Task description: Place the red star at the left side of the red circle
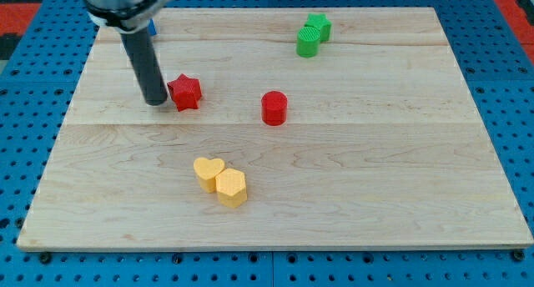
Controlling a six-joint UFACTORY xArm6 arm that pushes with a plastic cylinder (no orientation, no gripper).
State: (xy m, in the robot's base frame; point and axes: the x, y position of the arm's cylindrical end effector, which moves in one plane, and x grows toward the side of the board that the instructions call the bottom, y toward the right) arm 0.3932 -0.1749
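The red star lies on the wooden board at the upper left of centre. The red circle, a short cylinder, stands to its right, about a hundred pixels away. My tip rests on the board right against the star's left side, touching it or nearly so. The dark rod rises from there to the view's top left.
A green circle and a green star sit together at the top right. A yellow heart and a yellow hexagon touch at the lower centre. A blue block shows partly behind the rod. The board lies on a blue pegboard.
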